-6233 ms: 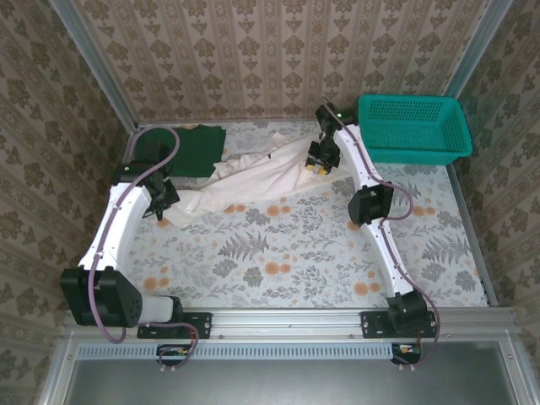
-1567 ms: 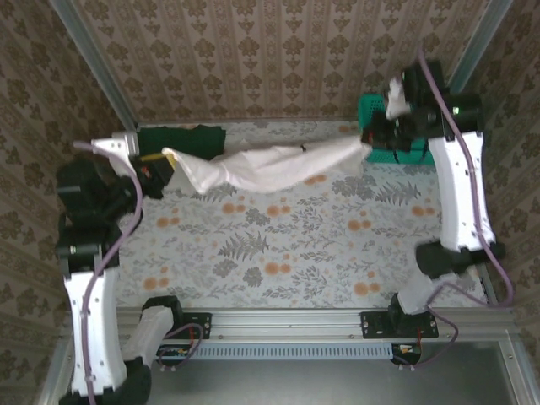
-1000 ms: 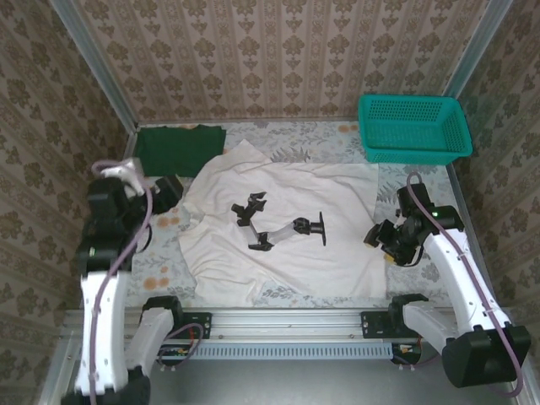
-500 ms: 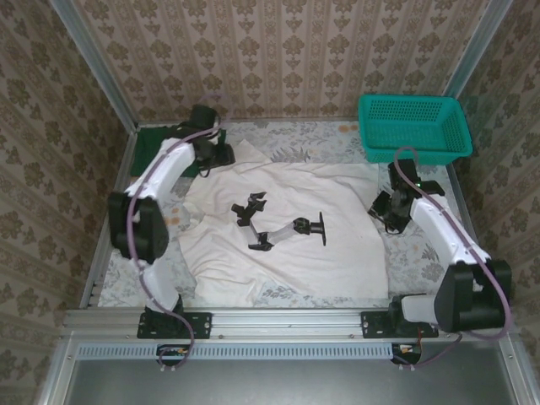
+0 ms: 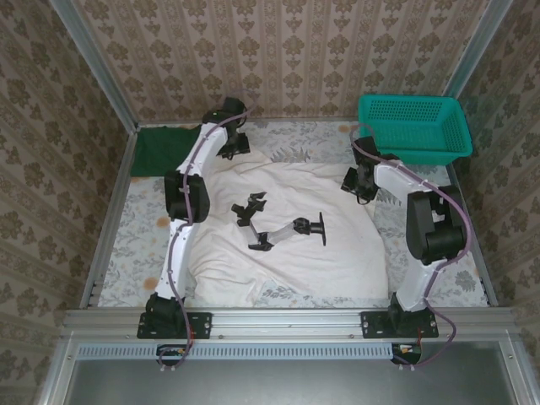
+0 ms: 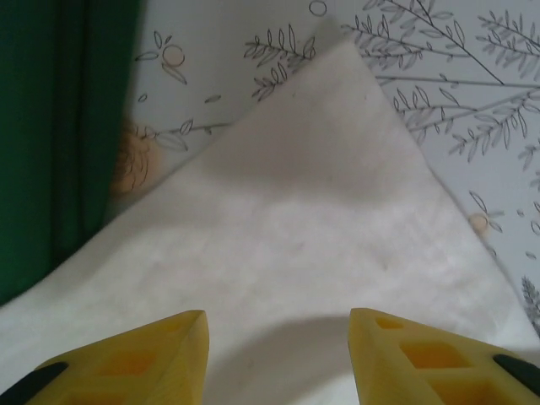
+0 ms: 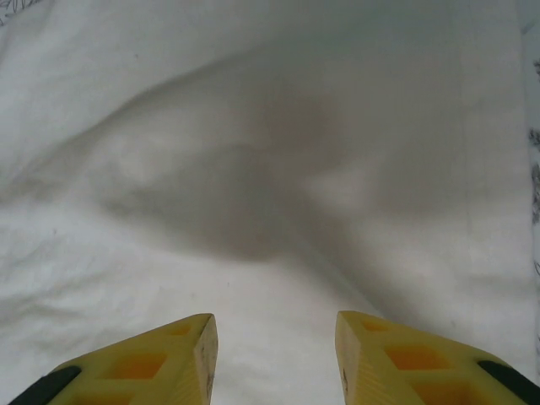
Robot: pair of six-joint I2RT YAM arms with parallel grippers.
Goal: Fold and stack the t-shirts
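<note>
Left jaws open, nothing between them, over the far-left corner of the off-white t-shirt [image 6: 287,236]. Right jaws open too, empty, over its far-right edge. Shirt lies spread out mid-table [image 5: 135,245]. Dark green t-shirt [image 5: 164,150] sits at the far-left corner, just beside.

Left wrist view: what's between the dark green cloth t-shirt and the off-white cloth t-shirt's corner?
Bare floral-print table cover, separating dark green t-shirt and off-white t-shirt; left wrist view.
</note>
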